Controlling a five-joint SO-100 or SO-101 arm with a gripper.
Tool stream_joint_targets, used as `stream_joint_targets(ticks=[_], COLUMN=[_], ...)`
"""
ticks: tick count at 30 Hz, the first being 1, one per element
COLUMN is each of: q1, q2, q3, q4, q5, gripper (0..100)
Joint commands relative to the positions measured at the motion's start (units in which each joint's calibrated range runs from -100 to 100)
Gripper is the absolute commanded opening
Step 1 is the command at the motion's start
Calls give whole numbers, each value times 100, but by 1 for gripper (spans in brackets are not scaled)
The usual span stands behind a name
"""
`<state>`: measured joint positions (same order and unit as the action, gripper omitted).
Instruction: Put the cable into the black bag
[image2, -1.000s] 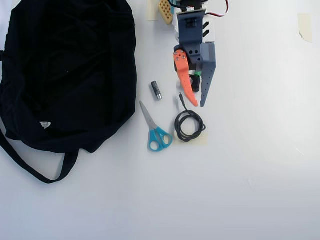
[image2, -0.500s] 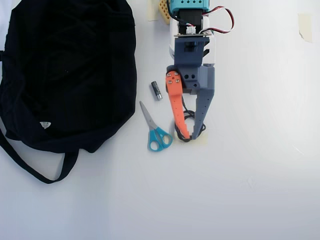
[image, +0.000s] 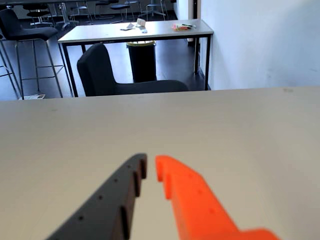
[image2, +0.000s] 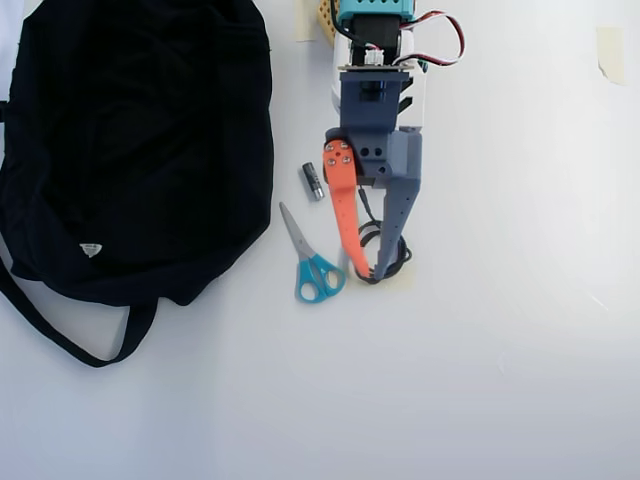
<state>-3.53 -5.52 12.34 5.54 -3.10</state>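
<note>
Gripper (image: 150, 169) fills the bottom of the wrist view: grey finger (image: 107, 205) left, orange finger (image: 197, 202) right, tips close with only a thin gap, nothing seen between them there. Beyond them is bare white table (image: 240, 135), then a dark chair (image: 107, 75) and a second table (image: 137, 31) in the room behind. Overhead view shows the gripper (image2: 366, 272) pointing down the picture, jaws nearly closed, tips right over the cable (image2: 397, 258). That cable is a small black coil on the table, mostly hidden under the fingers; actual contact or pinch can't be confirmed. Scissors (image2: 310, 262) with blue handles lie just left of the orange finger, a small battery (image2: 313, 181) above them. Black bag (image2: 130, 140) sits at the far left, well apart from the cable, strap (image2: 70, 335) looping below it.
</note>
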Motion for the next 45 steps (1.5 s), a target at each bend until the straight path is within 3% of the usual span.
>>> stream_joint_targets(ticks=[1,12,28,33,37,45], q1=[-14,1,-59,-171,-268,-395], q2=[-128,-145,-70,-29,-112,-128], q3=[-210,-156,-1594,-1684,-1692,-1827], q4=[49,144,5553,7146,7853,8748], q5=[22,27,37,567,866,861], gripper=[2,2,2,2,2,2])
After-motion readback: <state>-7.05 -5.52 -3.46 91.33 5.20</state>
